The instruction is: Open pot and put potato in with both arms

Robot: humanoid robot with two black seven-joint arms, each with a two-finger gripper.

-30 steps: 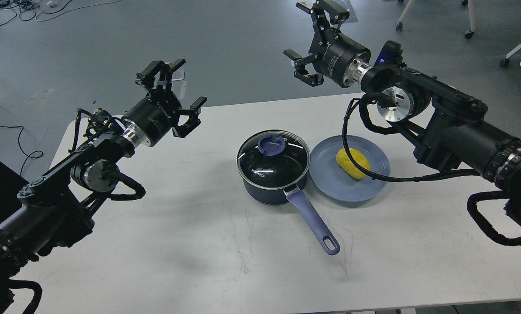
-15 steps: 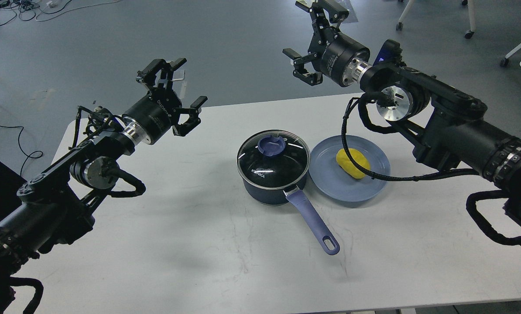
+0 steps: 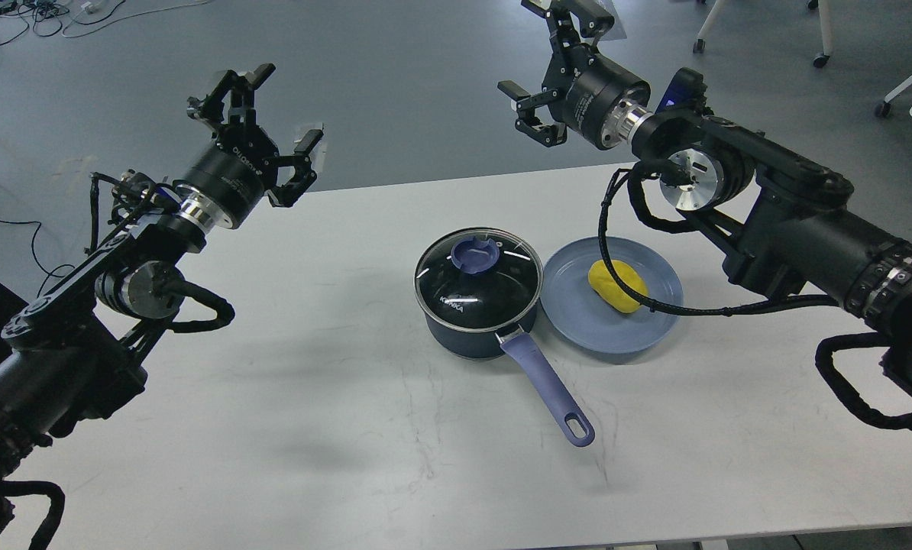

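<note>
The dark navy pot [image 3: 477, 321] stands at the middle of the white table, its glass lid [image 3: 477, 276] on, blue knob [image 3: 477, 253] on top, lavender handle [image 3: 548, 388] pointing to the front right. The yellow potato [image 3: 617, 285] lies on a blue-grey plate [image 3: 578, 321] just right of the pot. My left gripper [image 3: 261, 114] is open and empty, raised above the table's far left edge, far from the pot. My right gripper [image 3: 548, 53] is open and empty, raised beyond the table's far edge, behind the plate.
The white table [image 3: 349, 428] has bare room in front and to the left of the pot. Cables [image 3: 13, 19] lie on the grey floor at the far left. Chair legs with castors [image 3: 823, 57] stand at the far right.
My left gripper has swung up and to the left, away from the pot. My right gripper has shifted only slightly. Pot, lid and potato have not moved.
</note>
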